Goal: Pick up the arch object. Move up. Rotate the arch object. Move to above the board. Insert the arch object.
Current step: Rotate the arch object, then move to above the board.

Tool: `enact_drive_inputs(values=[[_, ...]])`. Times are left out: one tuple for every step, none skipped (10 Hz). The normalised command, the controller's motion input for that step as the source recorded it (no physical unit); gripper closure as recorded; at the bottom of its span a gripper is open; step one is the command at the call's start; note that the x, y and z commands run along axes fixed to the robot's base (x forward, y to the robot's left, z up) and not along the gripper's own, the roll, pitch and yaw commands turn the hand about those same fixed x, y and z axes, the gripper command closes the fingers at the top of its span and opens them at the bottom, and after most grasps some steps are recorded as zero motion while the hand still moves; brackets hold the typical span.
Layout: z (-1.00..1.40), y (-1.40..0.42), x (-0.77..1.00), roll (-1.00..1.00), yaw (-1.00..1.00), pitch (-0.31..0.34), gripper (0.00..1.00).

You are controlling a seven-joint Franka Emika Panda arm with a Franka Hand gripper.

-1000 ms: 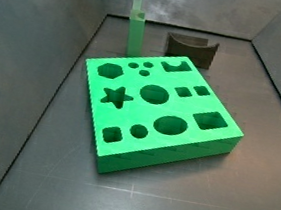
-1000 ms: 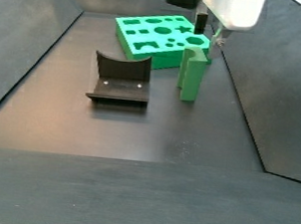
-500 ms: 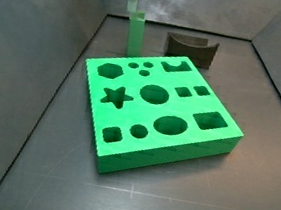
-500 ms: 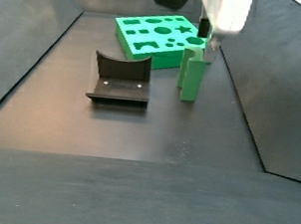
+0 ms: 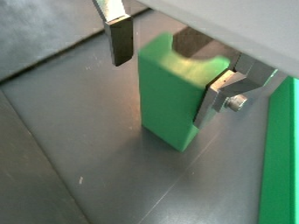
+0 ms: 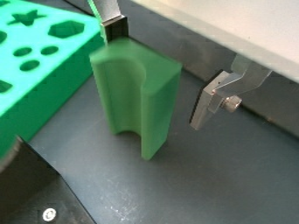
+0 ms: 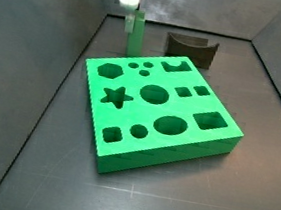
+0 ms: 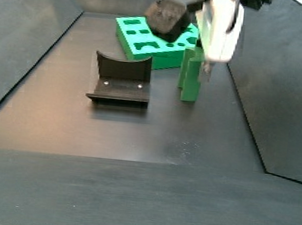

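**Arch object upright on the dark floor, gripper straddling its top**

The arch object (image 5: 173, 98) stands upright on the floor, a slim bright green block with a curved notch in its upper end, seen clearly in a wrist view (image 6: 135, 101). In a side view (image 8: 193, 74) it rises just beside the board's near corner; in a side view (image 7: 132, 33) it shows edge-on as a thin strip behind the board's far edge.

The gripper (image 5: 170, 61) is lowered over the block's top. Its fingers (image 5: 115, 35) are spread, one silver plate on each side of the block; a gap shows at the far plate in a wrist view (image 6: 211, 98), and whether the nearer pad touches cannot be told.

The board (image 7: 162, 111) lies flat on the floor, its star, circle, square and hexagon holes facing up.

A dark grey-brown block (image 8: 119, 80) with a curved notch sits on the floor, apart from both green pieces.

The floor (image 8: 136, 153) is a dark matte sheet with faint seams and small specks. Grey walls (image 7: 60, 33) slope up around it, enclosing the workspace like a shallow bin.
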Motion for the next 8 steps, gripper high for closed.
enact_drive_inputs(values=[[-0.32,0.02,0.03,0.09,-0.02,-0.013,0.00],[-0.23,0.02,0.04,0.10,-0.02,-0.012,0.00],[0.00,0.00,0.00,0.11,-0.02,-0.001,1.00],[1.00,-0.07,-0.18,0.27,0.09,0.090,1.00],[1.00,-0.07,-0.18,0.27,0.10,0.095,1.00],[1.00,-0.07,-0.17,0.26,0.08,0.081,1.00],[1.00,-0.07,-0.16,0.24,0.06,0.085,1.00],[1.00,-0.07,-0.15,0.22,0.06,0.085,1.00]])
